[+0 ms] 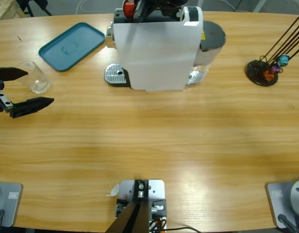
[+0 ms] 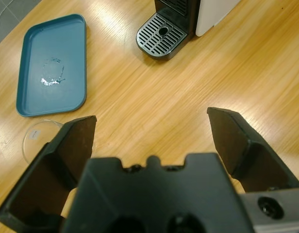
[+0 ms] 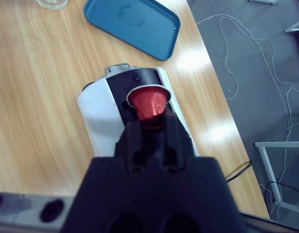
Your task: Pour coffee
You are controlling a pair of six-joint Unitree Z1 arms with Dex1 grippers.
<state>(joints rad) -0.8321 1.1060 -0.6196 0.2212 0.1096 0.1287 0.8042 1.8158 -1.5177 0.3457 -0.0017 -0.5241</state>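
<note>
Two grippers at work: my right gripper (image 3: pixel 152 127), clenched on a red capsule (image 3: pixel 148 103), hangs over the coffee machine (image 1: pixel 157 48), while my released left gripper (image 1: pixel 16 88) flanks the empty glass (image 1: pixel 35 77) on its left; no coffee shows.

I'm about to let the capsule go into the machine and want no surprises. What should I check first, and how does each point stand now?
1. Red capsule held between the right gripper fingers: ok.
2. Capsule above the coffee machine top: ok; lined up with the slot: cannot tell.
3. Slot lid open: cannot tell.
4. Glass tumbler on the drip tray: not ok, it stands near the left gripper, beside the blue tray.
5. Left gripper open and free: ok.
6. Water in the tank: cannot tell.
</note>
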